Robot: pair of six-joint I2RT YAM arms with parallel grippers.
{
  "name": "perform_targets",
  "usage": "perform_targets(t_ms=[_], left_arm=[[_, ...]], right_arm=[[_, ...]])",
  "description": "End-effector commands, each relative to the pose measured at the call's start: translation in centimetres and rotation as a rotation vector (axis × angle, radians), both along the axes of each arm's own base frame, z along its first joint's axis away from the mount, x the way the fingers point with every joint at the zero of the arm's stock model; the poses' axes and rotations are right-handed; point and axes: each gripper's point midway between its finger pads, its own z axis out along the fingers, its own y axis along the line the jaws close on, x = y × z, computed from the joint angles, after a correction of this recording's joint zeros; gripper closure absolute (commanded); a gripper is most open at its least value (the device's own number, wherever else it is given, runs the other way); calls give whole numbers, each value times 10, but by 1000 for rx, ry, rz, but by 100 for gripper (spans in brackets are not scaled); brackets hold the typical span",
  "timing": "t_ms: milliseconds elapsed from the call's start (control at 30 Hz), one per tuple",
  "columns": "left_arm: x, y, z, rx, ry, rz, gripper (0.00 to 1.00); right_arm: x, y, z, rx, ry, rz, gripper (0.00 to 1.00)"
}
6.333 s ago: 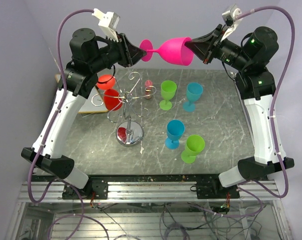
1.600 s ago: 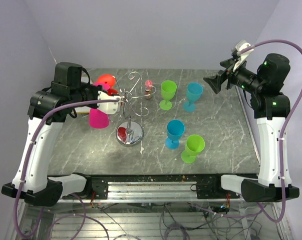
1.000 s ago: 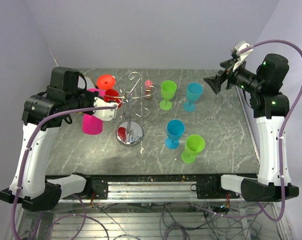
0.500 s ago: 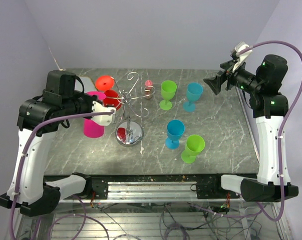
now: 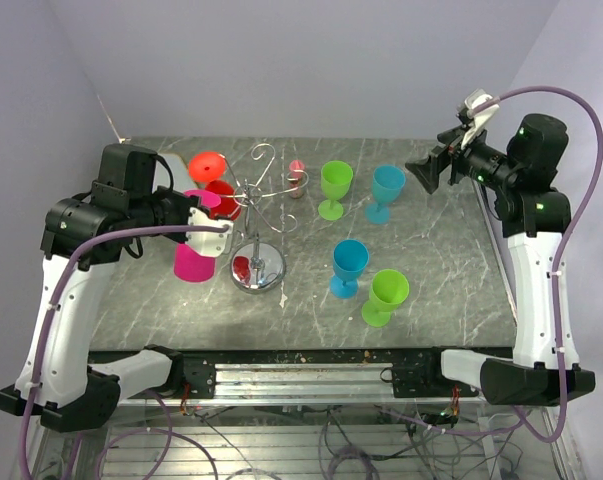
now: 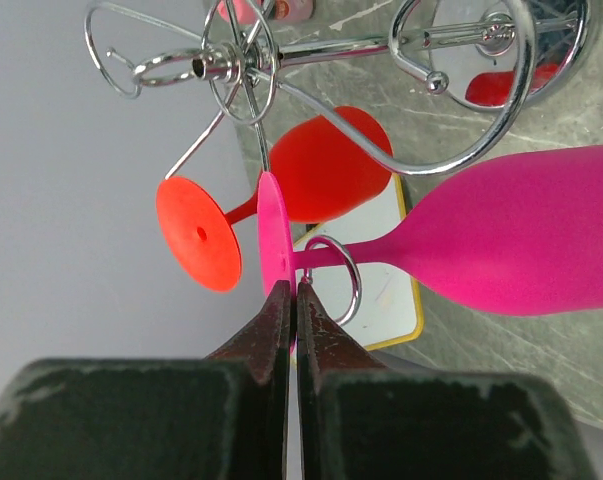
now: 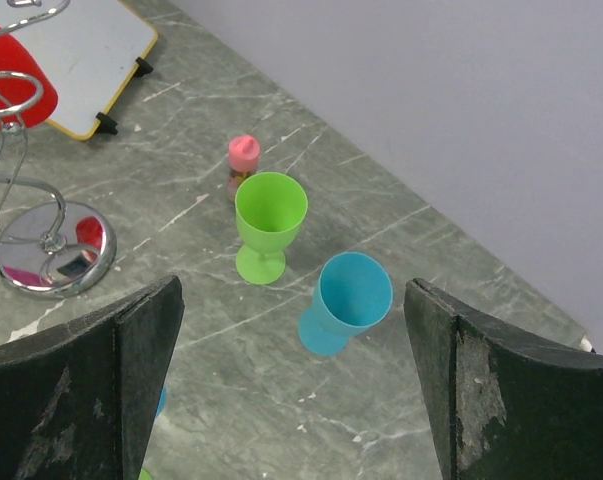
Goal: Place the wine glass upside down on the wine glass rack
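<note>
The pink wine glass (image 6: 521, 230) hangs upside down, foot up and bowl down, left of the wine glass rack (image 5: 258, 268). My left gripper (image 6: 293, 287) is shut on the rim of its foot. The stem runs across a small wire ring (image 6: 353, 290) at the end of one rack arm. In the top view the pink wine glass (image 5: 193, 265) sits close to the rack's left arms, held by the left gripper (image 5: 219, 222). A red glass (image 6: 321, 180) hangs inverted on the rack. My right gripper (image 5: 426, 172) is raised at the back right, open and holding nothing.
Upright on the table stand a green glass (image 5: 335, 182), a blue glass (image 5: 387, 185), another blue glass (image 5: 349, 262) and a green one (image 5: 388, 292). A small pink-capped bottle (image 5: 297, 178) sits behind the rack. A white, yellow-edged board (image 7: 76, 60) lies at the back left.
My left arm has carried the pink glass down and left, closer to the rack's left arms. The right arm has moved down and to the right.
</note>
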Motion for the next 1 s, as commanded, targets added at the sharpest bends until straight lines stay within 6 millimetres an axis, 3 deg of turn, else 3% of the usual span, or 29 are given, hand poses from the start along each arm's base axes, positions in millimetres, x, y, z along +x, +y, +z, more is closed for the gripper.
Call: perform_targets(t_ms=[0,400,733,967], left_arm=[[-8,-11,-6,-28,18,-59,93],[-16,-4,-17,-2,46,-50,76],[-23,2,-20,16,58,-36,68],[-26,3,-20,17,63,-36,64]], right_arm=[[-4,-3,-4,-14,-8,-7,8],[-6,-12,-36,-48,53,-53,8],[-8,-17,-55,-69,89,-78,8],[-11,-26,-84,-114,149,-112,8]])
